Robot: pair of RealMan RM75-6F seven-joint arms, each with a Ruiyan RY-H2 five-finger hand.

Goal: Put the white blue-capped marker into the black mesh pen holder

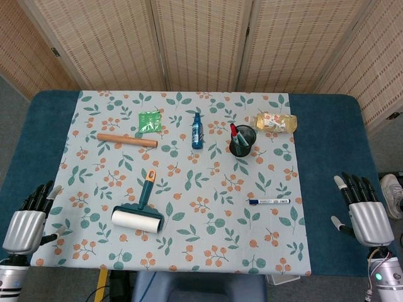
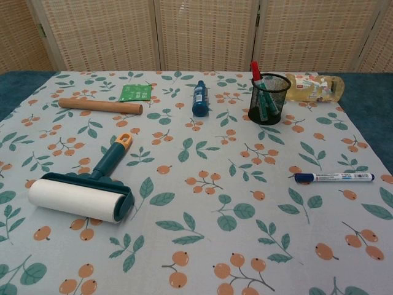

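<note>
Marker [image 1: 269, 202] lies flat on the desk [image 1: 327, 157], cap toward my left, well apart from the holder [image 1: 242, 141] farther back, while I see my left hand [image 1: 28, 221] and right hand [image 1: 364, 211] at the near corners, fingers spread, holding nothing.

Along the back of the tablecloth [image 1: 189, 189], left to right: rolling pin [image 1: 126, 139] with packet [image 1: 150, 120] just behind, small bottle [image 1: 197, 131], pen holder [image 1: 242, 140] with pens upright inside, yellow bottle [image 1: 276, 122] behind to its right. Nearer the front, lint roller [image 1: 139, 212] at left, marker [image 1: 269, 201] lying flat at right, well apart. Beyond each side edge of the cloth, left hand [image 1: 26, 220] and right hand [image 1: 365, 211], clear of everything.
</note>
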